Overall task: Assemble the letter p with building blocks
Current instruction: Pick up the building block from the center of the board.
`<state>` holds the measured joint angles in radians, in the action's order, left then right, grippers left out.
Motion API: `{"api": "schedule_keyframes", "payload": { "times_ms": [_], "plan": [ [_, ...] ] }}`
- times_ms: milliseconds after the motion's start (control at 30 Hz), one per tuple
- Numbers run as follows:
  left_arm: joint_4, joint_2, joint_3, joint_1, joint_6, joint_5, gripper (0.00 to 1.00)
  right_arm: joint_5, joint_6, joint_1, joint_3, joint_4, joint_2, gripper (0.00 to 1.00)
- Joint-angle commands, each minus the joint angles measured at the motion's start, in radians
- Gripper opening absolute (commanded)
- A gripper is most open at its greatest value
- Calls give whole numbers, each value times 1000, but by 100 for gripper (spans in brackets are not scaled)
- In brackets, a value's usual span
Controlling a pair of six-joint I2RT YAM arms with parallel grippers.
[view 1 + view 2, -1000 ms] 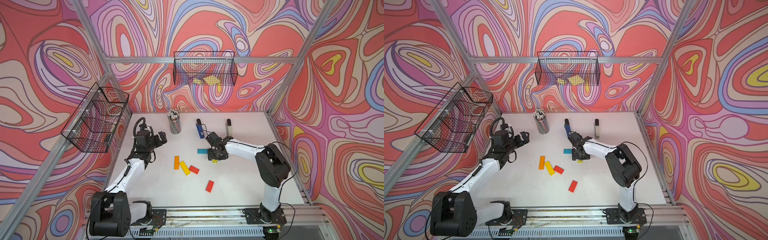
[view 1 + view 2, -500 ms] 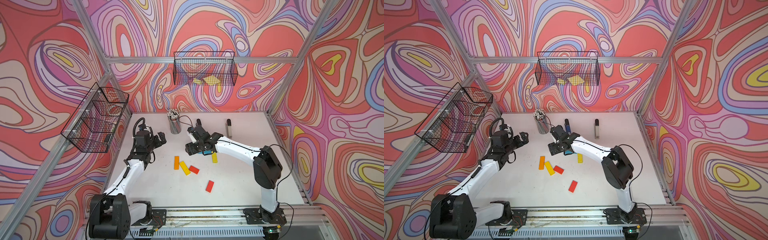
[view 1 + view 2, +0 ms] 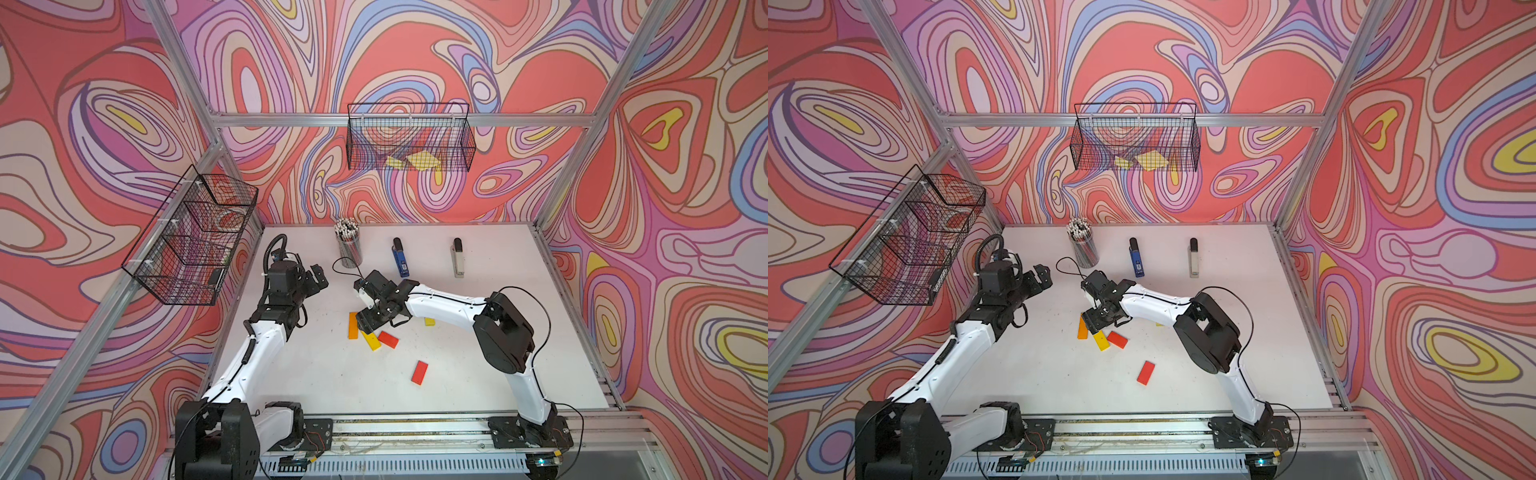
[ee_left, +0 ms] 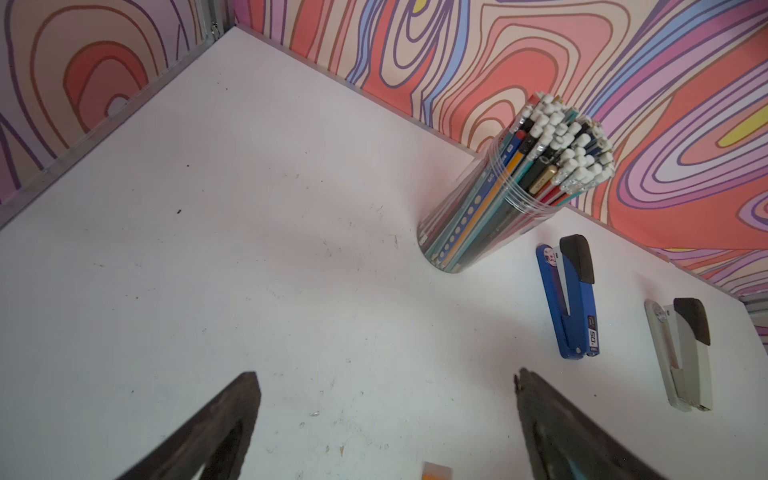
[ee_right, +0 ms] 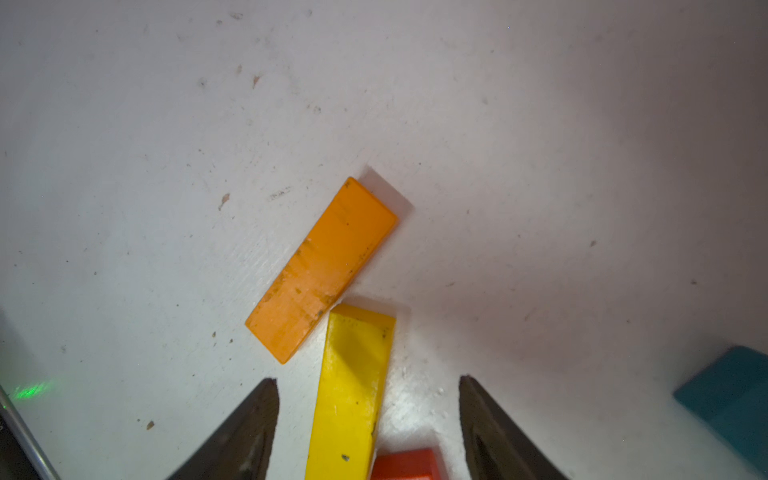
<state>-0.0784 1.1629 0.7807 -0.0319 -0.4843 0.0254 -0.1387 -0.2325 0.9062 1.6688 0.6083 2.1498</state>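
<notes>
Right tool (image 5: 366,379) moves on to the second yellow block (image 5: 353,374)
It left one yellow block (image 3: 429,321) mid-right and now straddles the second beside the orange block (image 5: 322,270), jaws part-open, empty. Left tool (image 4: 386,374) wide open, idle; P unbuilt.

Pencil cup (image 3: 350,251), blue stapler (image 3: 400,259), beige stapler (image 3: 457,259) line the back; building blocks (image 3: 388,339) litter centre; front open.

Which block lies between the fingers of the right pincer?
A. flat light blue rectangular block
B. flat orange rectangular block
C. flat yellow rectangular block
C: in the right wrist view the flat yellow rectangular block lies between the open jaws of the right pincer, with a gap on either side.
</notes>
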Motion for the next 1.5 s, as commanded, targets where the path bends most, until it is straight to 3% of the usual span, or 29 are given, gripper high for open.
{"api": "schedule_keyframes", "payload": {
  "times_ms": [0, 400, 667, 867, 967, 1233, 1467],
  "plan": [
    [-62, 9, 40, 6, -17, 71, 99, 10, 19, 12, 33, 15, 38, 72],
    [-60, 2, 25, 7, -7, 67, 99, 86, 35, 44, 50, 51, 91, 68],
    [-66, -2, 20, 7, -5, 74, 99, 132, 46, 55, 57, 54, 113, 54],
    [-70, -4, 19, 9, -2, 80, 99, 134, 33, 58, 46, 24, 101, 32],
    [-70, -3, 19, 9, -2, 80, 99, 134, 22, 58, 46, 7, 73, 27],
    [-53, -5, 17, 9, 0, 46, 99, 137, 74, 36, 60, 28, -85, 28],
    [-3, 4, 5, 9, -19, -25, 99, 173, 140, -90, -48, 70, -199, 28]
  ]
}}
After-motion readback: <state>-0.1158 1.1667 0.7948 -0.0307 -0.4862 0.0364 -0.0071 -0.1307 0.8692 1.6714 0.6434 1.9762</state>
